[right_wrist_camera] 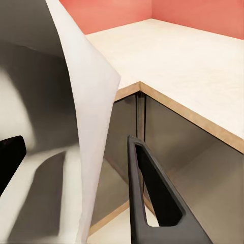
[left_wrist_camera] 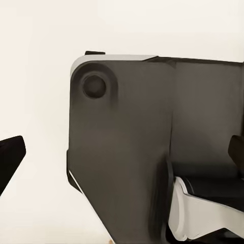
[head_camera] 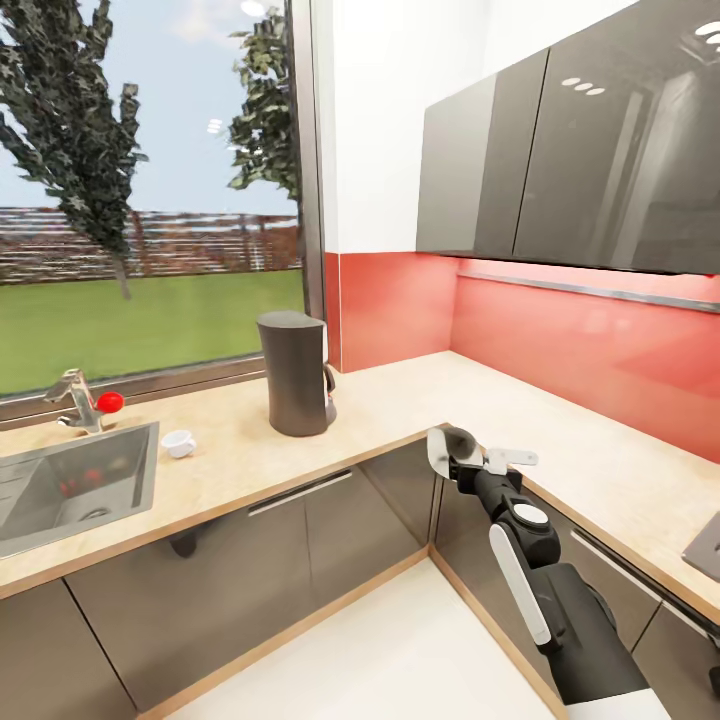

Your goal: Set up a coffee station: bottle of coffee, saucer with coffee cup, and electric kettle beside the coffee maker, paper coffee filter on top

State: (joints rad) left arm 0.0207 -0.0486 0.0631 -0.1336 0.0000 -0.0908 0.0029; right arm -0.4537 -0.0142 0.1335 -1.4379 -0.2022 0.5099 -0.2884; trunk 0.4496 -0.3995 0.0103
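The dark grey coffee maker (head_camera: 295, 375) stands upright on the beige countertop (head_camera: 400, 400), close to the window. A small white coffee cup (head_camera: 179, 443) rests on the counter left of it, beside the sink. My right gripper (head_camera: 465, 452) hovers at the inner corner of the L-shaped counter, just off its edge, shut on a paper coffee filter (head_camera: 438, 452). Seen from the right wrist, the white filter (right_wrist_camera: 94, 117) hangs between the black fingers (right_wrist_camera: 152, 198), with the counter corner beyond. My left gripper (left_wrist_camera: 124, 157) is open against my own dark body panel.
A steel sink (head_camera: 30, 470) with a faucet (head_camera: 75, 400) and a red knob (head_camera: 110, 402) sits at the left. Dark upper cabinets (head_camera: 570, 150) hang over the right-hand counter, which has a red backsplash (head_camera: 580, 340). A dark appliance edge (head_camera: 705, 545) shows at far right.
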